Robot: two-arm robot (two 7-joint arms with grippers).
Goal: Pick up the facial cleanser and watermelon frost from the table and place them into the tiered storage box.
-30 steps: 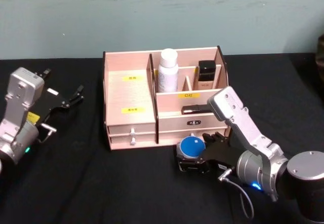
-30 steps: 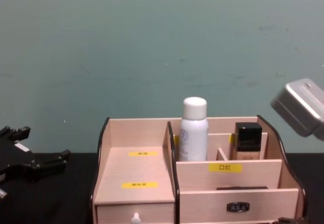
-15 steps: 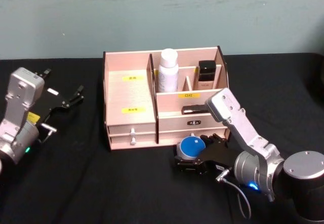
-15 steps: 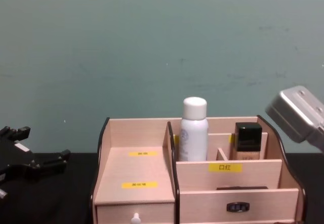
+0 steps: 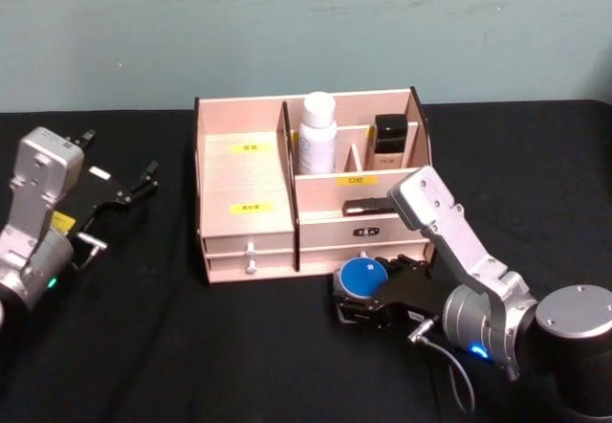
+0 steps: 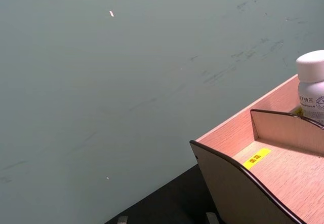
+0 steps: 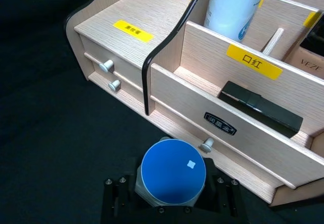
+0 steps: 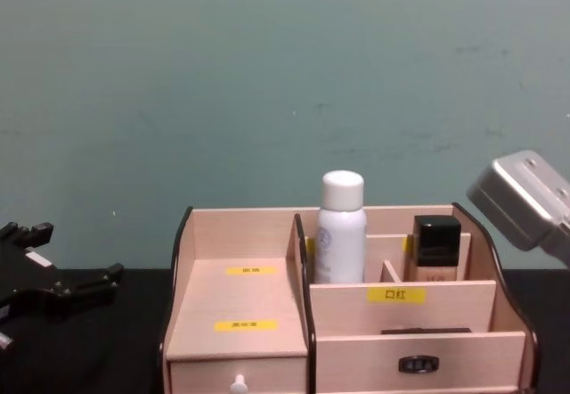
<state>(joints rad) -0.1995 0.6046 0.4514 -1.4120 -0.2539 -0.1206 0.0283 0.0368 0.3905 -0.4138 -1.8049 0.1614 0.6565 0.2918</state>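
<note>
The right gripper [image 7: 171, 196] is down on the black surface [image 5: 191, 346], right in front of the tiered storage box [image 5: 229, 179]. Its jaws are closing around the watermelon frost [image 5: 363, 276]. The blue-lidded jar sits upright on the surface, just beside the box's lower right drawer front. In the box, the facial cleanser [image 5: 317, 134] stands upright in a back compartment just right of the centre divider. A beige bottle with a black cap [image 5: 388, 141] stands one slot further right. The box itself stands mid-surface, toward the far edge. By the left edge, the left gripper [image 5: 142, 179] hangs parked, jaws wide open and holding nothing.
</note>
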